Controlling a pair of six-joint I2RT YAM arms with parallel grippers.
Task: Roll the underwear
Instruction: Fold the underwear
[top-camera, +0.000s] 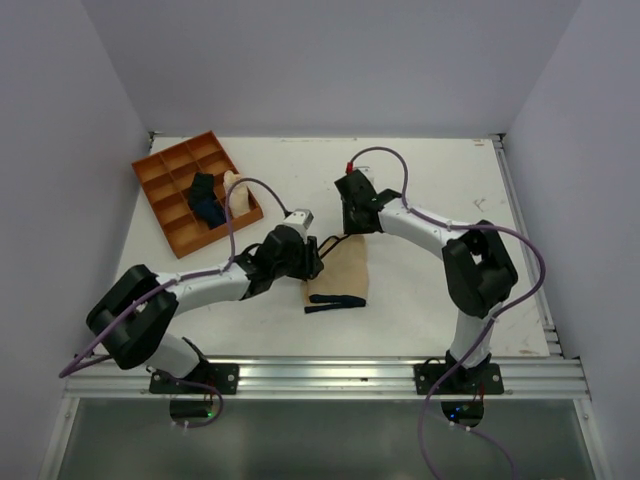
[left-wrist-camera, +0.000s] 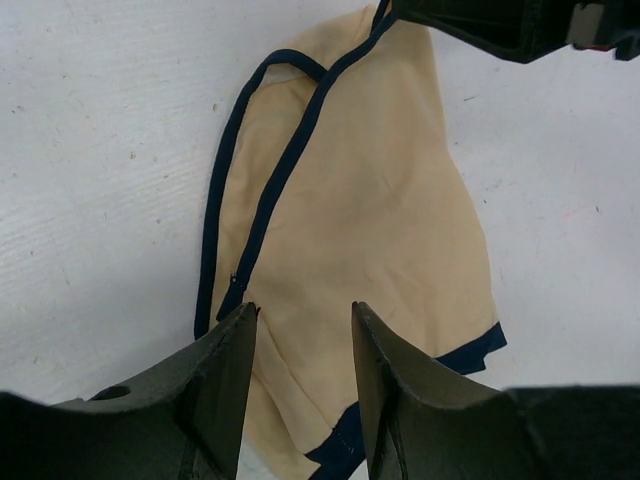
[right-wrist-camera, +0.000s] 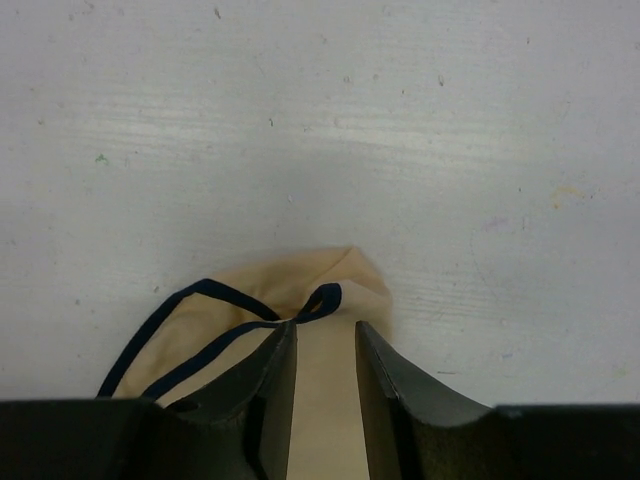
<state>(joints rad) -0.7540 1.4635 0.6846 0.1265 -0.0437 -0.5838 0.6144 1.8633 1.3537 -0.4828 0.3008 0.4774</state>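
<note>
Surroundings: a white table (top-camera: 450, 170) carries an orange compartment tray (top-camera: 158, 208) at its far left. In the tray lie a dark blue rolled cloth (top-camera: 205, 203) and a cream roll (top-camera: 236, 190), both well apart from the work area. Nothing lies between the grippers and the garment.

Underwear (top-camera: 345, 272): lies flat at mid-table between the two arms, as a beige strip with dark edge bands. One band end (top-camera: 335, 302) lies across its near edge.

Left gripper (left-wrist-camera: 300, 325): the jaws are parted to a moderate width, and its fingers (left-wrist-camera: 225, 385) slant down at the left side edge of the underwear (left-wrist-camera: 370, 200). Cloth is visible in the gap between them. The frames do not show whether the tips press on it.

Right gripper (right-wrist-camera: 325, 335): the jaws stand at a narrow gap at the far, tapered end of the underwear (right-wrist-camera: 345, 275). A strip of cloth runs between its fingers (right-wrist-camera: 395, 395), with a looped dark band just ahead of the tips. From overhead, the left gripper (top-camera: 312, 258) and right gripper (top-camera: 352, 228) sit near each other at the garment's far half.
</note>
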